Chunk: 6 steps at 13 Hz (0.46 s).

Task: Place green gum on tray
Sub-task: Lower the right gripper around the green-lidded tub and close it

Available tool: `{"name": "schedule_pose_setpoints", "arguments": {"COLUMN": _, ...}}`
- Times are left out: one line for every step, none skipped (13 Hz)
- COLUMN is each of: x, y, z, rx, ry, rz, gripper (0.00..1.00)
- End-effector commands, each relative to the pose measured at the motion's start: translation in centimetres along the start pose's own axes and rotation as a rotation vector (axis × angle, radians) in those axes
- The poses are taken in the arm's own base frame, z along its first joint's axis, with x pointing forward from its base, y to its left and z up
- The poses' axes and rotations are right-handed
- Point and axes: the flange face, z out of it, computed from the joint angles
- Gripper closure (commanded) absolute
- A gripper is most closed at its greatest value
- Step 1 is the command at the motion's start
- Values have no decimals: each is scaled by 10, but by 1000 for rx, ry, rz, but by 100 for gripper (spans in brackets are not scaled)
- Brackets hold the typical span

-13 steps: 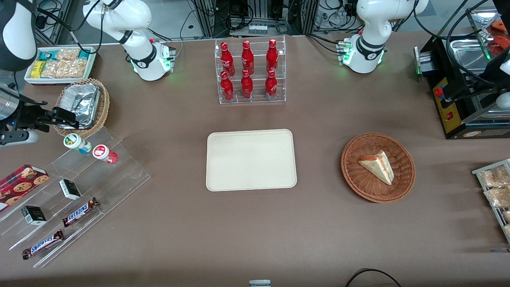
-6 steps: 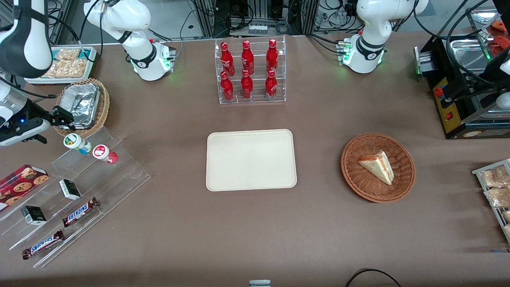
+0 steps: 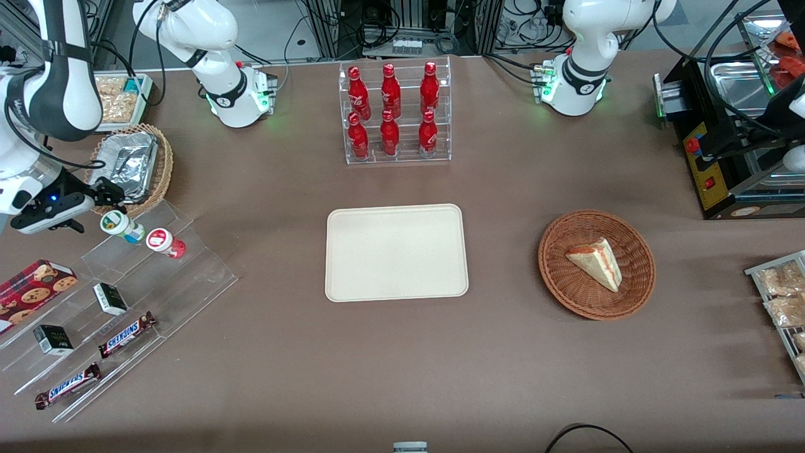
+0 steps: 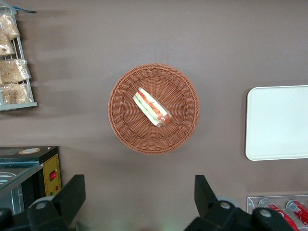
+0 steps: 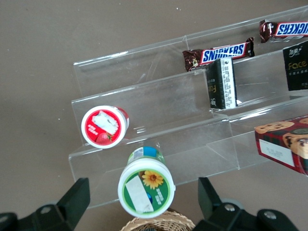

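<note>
The green gum (image 3: 119, 224) is a small white bottle with a white-and-green lid, standing on the top step of a clear acrylic stand (image 3: 126, 296) at the working arm's end of the table. In the right wrist view the green gum (image 5: 146, 186) lies between my open fingers, which stand wide on either side without touching it. My gripper (image 3: 104, 196) hovers just above it, beside the foil basket. A red-lidded gum bottle (image 3: 165, 241) stands beside it, also seen in the right wrist view (image 5: 104, 126). The cream tray (image 3: 396, 252) lies flat at the table's middle.
A wicker basket with foil trays (image 3: 135, 165) sits next to the gripper. The acrylic stand holds Snickers bars (image 3: 126, 333), small black boxes (image 3: 110, 298) and a cookie box (image 3: 34, 286). A rack of red bottles (image 3: 393, 113) and a sandwich basket (image 3: 596, 264) stand farther along.
My arm has swung in from the table's edge and the gripper has moved toward the green gum, now just above it. The gum and tray have not moved.
</note>
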Motion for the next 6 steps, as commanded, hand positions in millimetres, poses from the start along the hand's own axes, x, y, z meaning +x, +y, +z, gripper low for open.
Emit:
{"name": "schedule_pose_setpoints", "arguments": {"x": -6, "y": 4, "z": 17, "rx": 3, "ry": -7, "rz": -7, "gripper": 0}}
{"name": "schedule_pose_setpoints", "arguments": {"x": -7, "y": 6, "z": 21, "rx": 10, "ry": -13, "rz": -2, "gripper": 0}}
{"name": "schedule_pose_setpoints", "arguments": {"x": -8, "y": 6, "z": 24, "rx": 13, "ry": -17, "rz": 0, "gripper": 0}}
{"name": "schedule_pose_setpoints", "arguments": {"x": -11, "y": 8, "z": 27, "rx": 18, "ry": -22, "rz": 6, "gripper": 0}}
{"name": "schedule_pose_setpoints", "arguments": {"x": -12, "y": 6, "z": 30, "rx": 23, "ry": -26, "rz": 5, "gripper": 0}}
{"name": "schedule_pose_setpoints", "arguments": {"x": -12, "y": 5, "z": 32, "rx": 26, "ry": -29, "rz": 5, "gripper": 0}}
